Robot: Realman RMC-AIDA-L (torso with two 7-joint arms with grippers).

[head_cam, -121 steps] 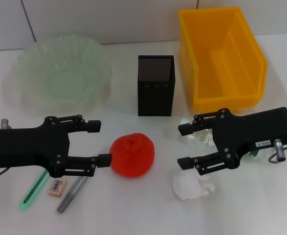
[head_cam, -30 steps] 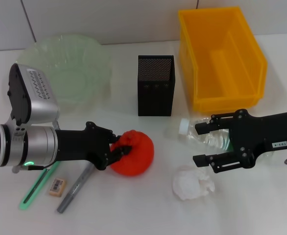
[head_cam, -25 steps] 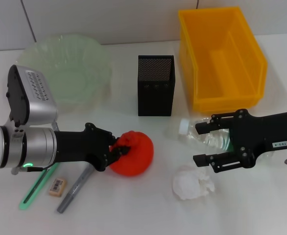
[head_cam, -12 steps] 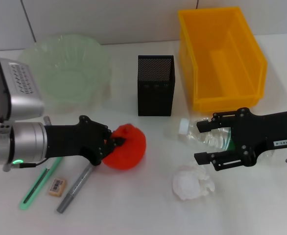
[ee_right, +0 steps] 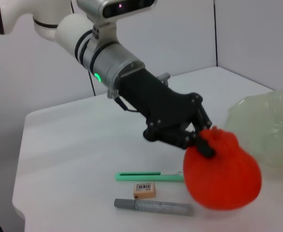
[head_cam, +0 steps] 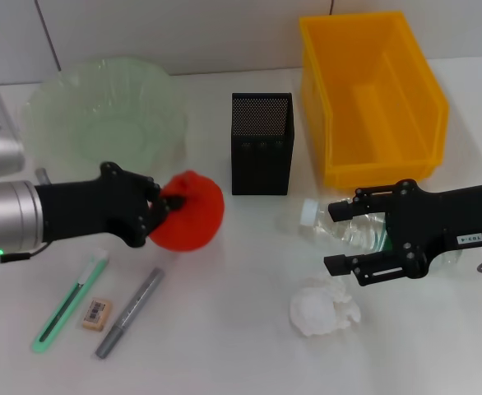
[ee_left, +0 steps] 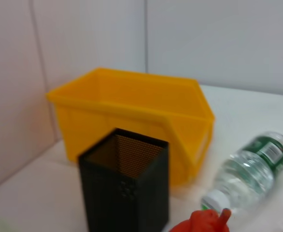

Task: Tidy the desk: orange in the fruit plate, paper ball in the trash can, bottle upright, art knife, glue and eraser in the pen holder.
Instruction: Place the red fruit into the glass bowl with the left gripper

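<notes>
**A:** Start big. What sits around the grippers?

**B:** Beyond the right gripper (head_cam: 337, 239) stands the yellow trash can (head_cam: 373, 99). Beyond the left gripper (head_cam: 164, 210), off toward the wall, is the pale green fruit plate (head_cam: 101, 119). The black mesh pen holder (head_cam: 261, 144) stands between the two, farther out.

**A:** And the work in hand?

**B:** The orange step, I judge. The left gripper has its fingers pinched onto the orange (head_cam: 189, 212), gripping it near its puckered top. The right wrist view suggests the fruit is lifted off the table, with the plate just behind it.

**A:** The right arm?

**B:** Its jaws stand apart and hold nothing; the lying bottle (head_cam: 348, 230) rests between and just behind them, cap toward the pen holder. The paper ball (head_cam: 323, 311) lies just on the near side of that gripper.

**A:** Small things?

**B:** On the near side of the left arm: the green art knife (head_cam: 68, 306), the grey glue (head_cam: 128, 313) and the eraser (head_cam: 95, 313) between them, none yet touched.

**A:** Next move?

**B:** Likely carry the orange over the plate's rim, lower it and let go gently, since it may roll.
</notes>
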